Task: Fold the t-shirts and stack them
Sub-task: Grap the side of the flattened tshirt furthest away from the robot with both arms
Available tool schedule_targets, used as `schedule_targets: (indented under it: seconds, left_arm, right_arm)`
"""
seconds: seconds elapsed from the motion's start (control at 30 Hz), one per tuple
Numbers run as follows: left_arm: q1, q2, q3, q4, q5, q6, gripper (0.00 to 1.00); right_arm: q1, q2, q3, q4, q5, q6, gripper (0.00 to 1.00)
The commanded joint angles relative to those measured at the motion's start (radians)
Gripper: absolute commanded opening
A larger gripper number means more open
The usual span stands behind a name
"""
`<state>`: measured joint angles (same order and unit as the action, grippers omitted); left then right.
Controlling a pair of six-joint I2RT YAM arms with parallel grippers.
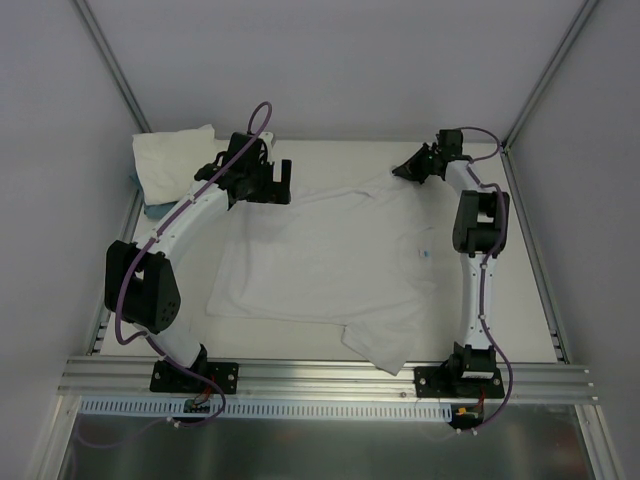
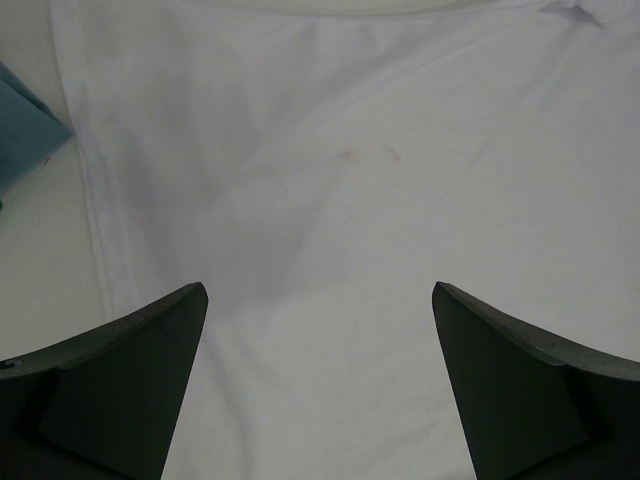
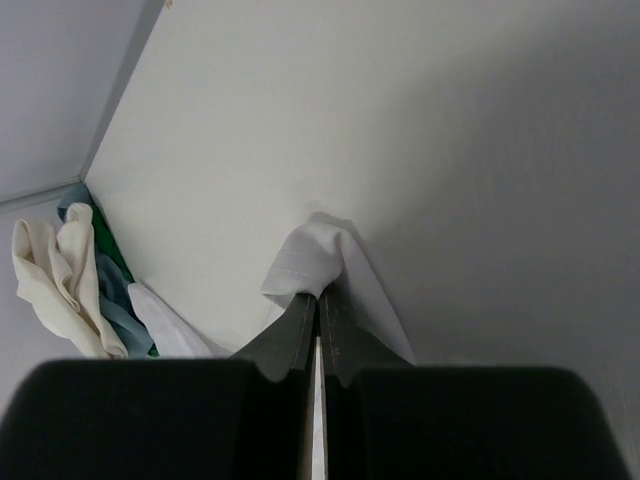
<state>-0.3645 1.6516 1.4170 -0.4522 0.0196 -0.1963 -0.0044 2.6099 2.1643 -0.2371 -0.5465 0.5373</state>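
Since the thin shirt (image 1: 330, 260) looks limp, the right tool (image 3: 318, 300) pinches its far edge; the left tool (image 2: 320, 292) gapes empty.

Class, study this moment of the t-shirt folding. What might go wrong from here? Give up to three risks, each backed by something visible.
1. The right gripper is shut on just a small pinch of the spread t-shirt; the thin cloth may slip out when lifted.
2. The left gripper hangs open above the shirt, gripping nothing; a one-sided pull may drag and bunch it.
3. The left arm passes close to the folded pile; a swing may knock it.
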Motion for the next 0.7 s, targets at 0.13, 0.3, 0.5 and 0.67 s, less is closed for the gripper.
schedule_targets:
  seconds: [0.13,0.3,0.5,0.67]
  left_arm:
    - [0.009,-0.029,-0.009,0.015,-0.012,0.009,0.99]
    - [0.009,-0.032,-0.016,0.023,-0.004,0.003,0.99]
    - [0.009,-0.029,-0.013,0.027,0.002,-0.003,0.99]
    - [0.009,-0.03,-0.012,0.027,0.0,-0.003,0.99]
  right_arm:
    - [-0.016,-0.211,-0.135,-0.021,0.051,-0.115,0.0]
    - [-0.016,-0.28,-0.198,-0.031,0.046,-0.157,0.01]
    - [-0.016,-0.304,-0.218,-0.071,0.045,-0.192,0.01]
    - [-0.017,-0.301,-0.219,-0.114,0.053,-0.227,0.24]
